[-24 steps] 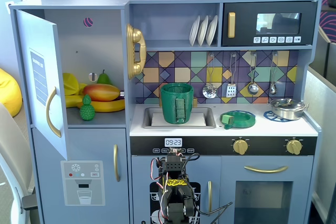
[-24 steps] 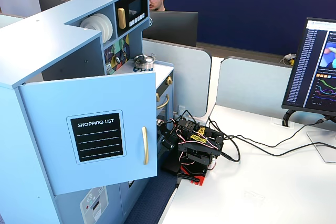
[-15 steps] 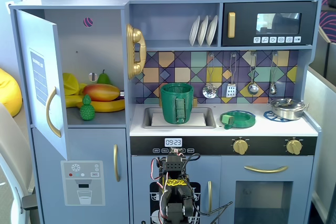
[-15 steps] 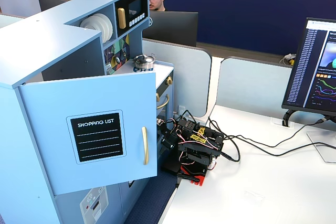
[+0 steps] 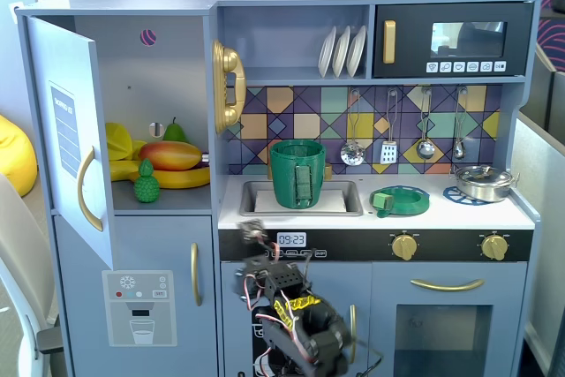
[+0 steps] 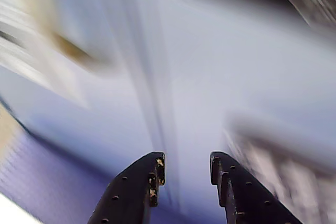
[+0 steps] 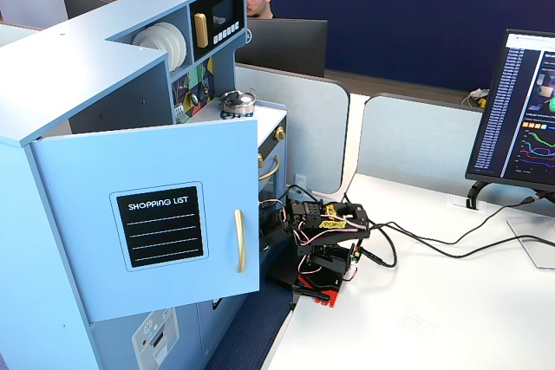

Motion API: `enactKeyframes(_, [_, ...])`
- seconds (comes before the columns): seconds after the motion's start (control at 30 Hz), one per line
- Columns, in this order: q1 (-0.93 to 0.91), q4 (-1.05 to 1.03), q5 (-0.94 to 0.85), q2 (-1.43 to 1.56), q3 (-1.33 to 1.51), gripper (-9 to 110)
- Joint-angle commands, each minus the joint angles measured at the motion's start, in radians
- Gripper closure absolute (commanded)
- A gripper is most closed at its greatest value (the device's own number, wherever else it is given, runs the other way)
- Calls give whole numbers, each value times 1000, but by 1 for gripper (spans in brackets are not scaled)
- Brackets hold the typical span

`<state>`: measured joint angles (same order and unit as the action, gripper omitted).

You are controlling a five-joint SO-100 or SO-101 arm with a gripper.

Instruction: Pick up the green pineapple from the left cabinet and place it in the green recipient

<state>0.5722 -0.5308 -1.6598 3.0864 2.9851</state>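
The green pineapple [image 5: 146,184] stands at the front of the shelf in the left cabinet [image 5: 132,68], whose door [image 5: 71,121] is swung open. The green recipient [image 5: 297,174] stands in the sink, to the right of the cabinet. My arm [image 5: 287,306] is folded low in front of the kitchen's lower doors. My gripper [image 5: 253,231] slants down near the counter's front edge, below and to the right of the pineapple. In the wrist view my gripper [image 6: 186,161] is open and empty against a blurred pale blue panel. The open door [image 7: 165,214] hides the pineapple in a fixed view.
A red-orange mango [image 5: 169,155], yellow bananas [image 5: 181,178] and a green pear [image 5: 175,131] share the shelf behind the pineapple. A flat green dish [image 5: 400,200] and a metal pot [image 5: 484,181] sit on the counter. A gold phone [image 5: 228,86] hangs on the cabinet's edge. Cables [image 7: 434,244] trail over the white table.
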Motion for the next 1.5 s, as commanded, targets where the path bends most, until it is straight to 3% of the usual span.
enactKeyframes(0.0, [173, 186, -98, -124, -190, 101])
enactKeyframes(0.13, [184, 288, -117, -397, -430, 98])
enactKeyframes(0.3, [144, 376, -12, -684, -732, 81])
enactKeyframes(0.4, [132, 390, -2, -761, -815, 71])
enactKeyframes(0.53, [132, 437, -2, -833, -865, 67])
enactKeyframes(0.93, [127, 650, 86, -1100, -1045, 60])
enactKeyframes(1.47, [153, 657, 67, -1350, -1312, 60])
